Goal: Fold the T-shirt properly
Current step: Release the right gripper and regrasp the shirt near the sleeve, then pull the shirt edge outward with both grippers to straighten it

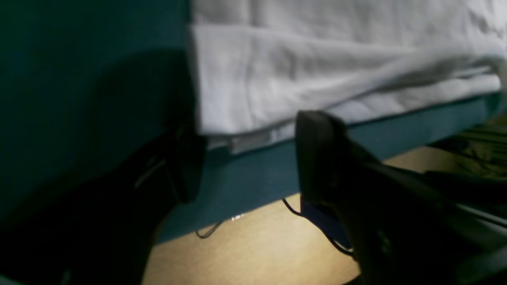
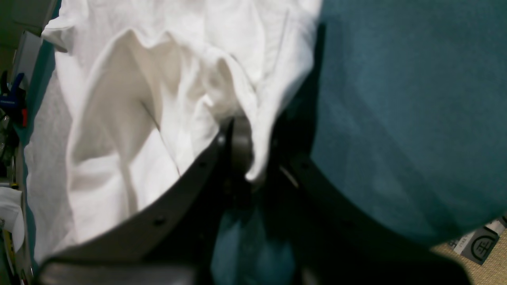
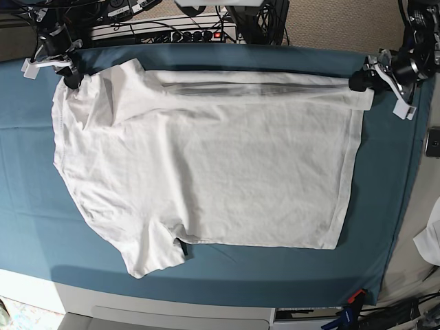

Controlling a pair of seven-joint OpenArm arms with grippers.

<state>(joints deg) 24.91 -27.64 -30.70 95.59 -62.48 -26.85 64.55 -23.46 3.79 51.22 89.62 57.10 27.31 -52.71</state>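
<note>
The T-shirt [image 3: 206,165] lies spread across the middle of my table, plain white and creased, with its far long edge folded inward into a band that runs from one of my grippers to the other. One short sleeve [image 3: 148,254] sticks out toward the near edge; the hem is on my left side. My right gripper [image 2: 247,158] is pinched onto a bunched corner of the fabric at the far shoulder end, the cloth rising in loose folds around my fingers. My left gripper [image 1: 245,158] has its jaws spread wide just at the folded hem corner (the cloth between them).

Under the shirt is a teal-blue cloth sheet [image 3: 385,227] covering the table, and pale wood floor [image 1: 257,249] shows below its edge. Cables and electronics [image 3: 172,27] crowd the far side, beyond the sheet
</note>
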